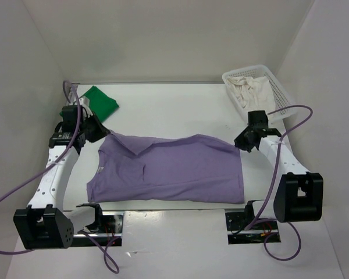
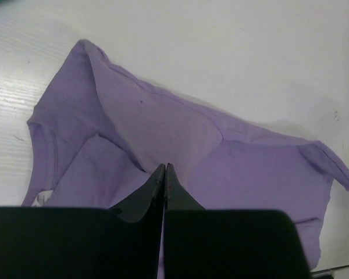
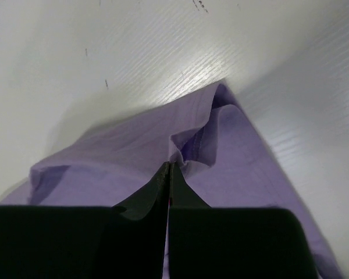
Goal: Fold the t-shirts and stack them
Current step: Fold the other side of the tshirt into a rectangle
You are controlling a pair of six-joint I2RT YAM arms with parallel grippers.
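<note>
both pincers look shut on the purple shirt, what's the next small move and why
The left pincer and right pincer each pinch a far corner of the purple t-shirt, which lies spread out. So probably lift both together and draw that far edge over toward the near edge.

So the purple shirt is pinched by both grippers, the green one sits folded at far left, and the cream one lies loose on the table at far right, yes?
Not quite. The cream shirt is inside the white basket, not loose on the table; the top view shows it. The rest stands.
</note>
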